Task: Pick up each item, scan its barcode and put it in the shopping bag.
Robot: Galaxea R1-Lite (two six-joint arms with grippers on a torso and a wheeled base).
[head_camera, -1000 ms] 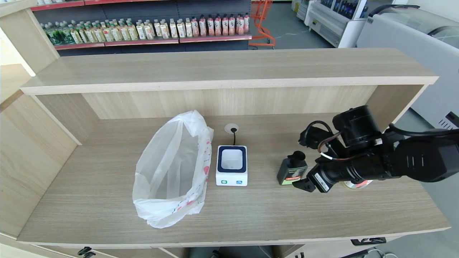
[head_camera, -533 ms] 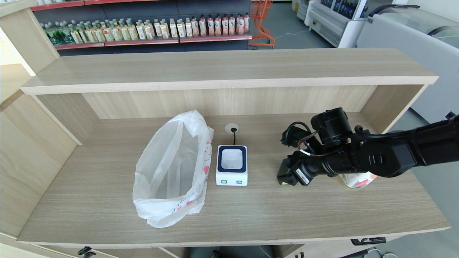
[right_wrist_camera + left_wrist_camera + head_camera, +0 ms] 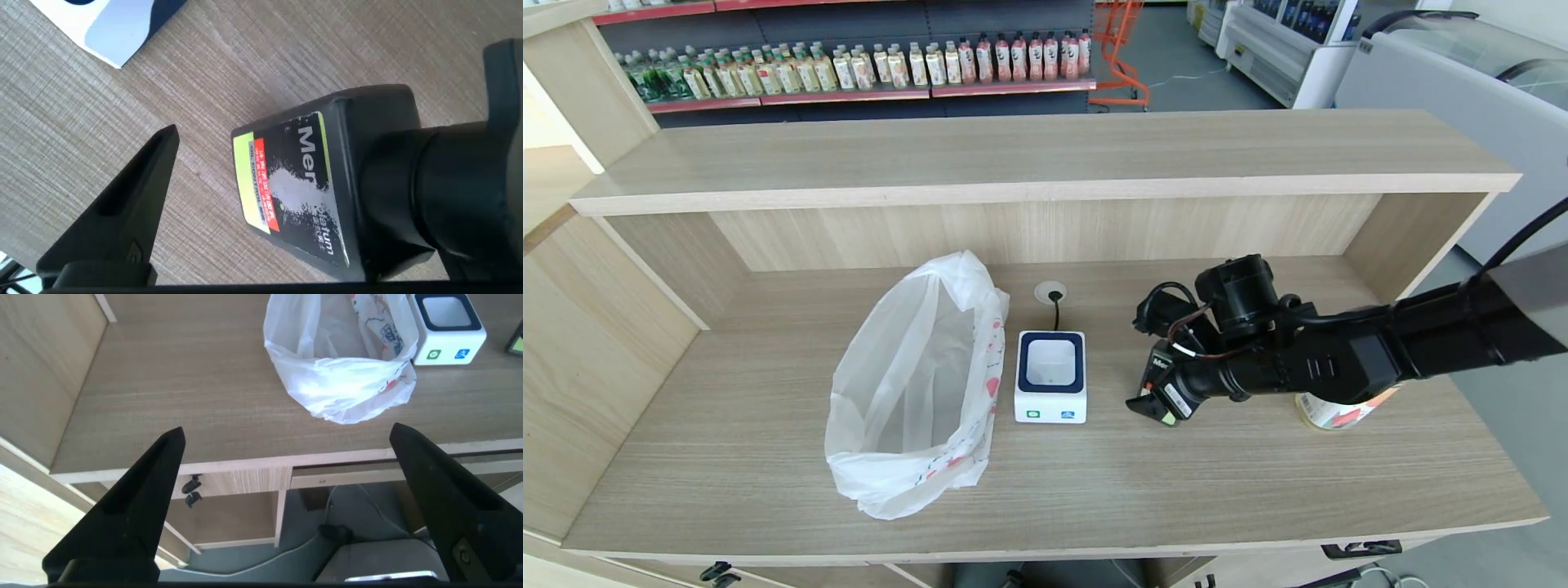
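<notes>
The bottle (image 3: 302,188) is a dark one with a green and red label. It stands on the counter (image 3: 1094,482) just to the right of the scanner (image 3: 1051,376), with bare wood between the two. In the right wrist view its cap is nearest the camera and its base rests on the wood farther off.

The right gripper (image 3: 1152,385) is down around the bottle with its jaws spread. One finger (image 3: 122,220) sits clear of the bottle's side with a strip of counter showing between them, and the other finger is at the far side (only a corner of it shows). From the head view the arm covers most of the bottle.

Behind the right forearm, near the counter's right end, stands a can (image 3: 1331,412) with a white and red label.

The scanner is a white box with a dark-framed window facing up, and its cable runs back to a hole in the counter. Just to its left lies the bag (image 3: 915,392), white plastic with its mouth gaping.

The left gripper (image 3: 288,434) hangs off the counter's near edge, also spread wide with nothing between its fingers.
</notes>
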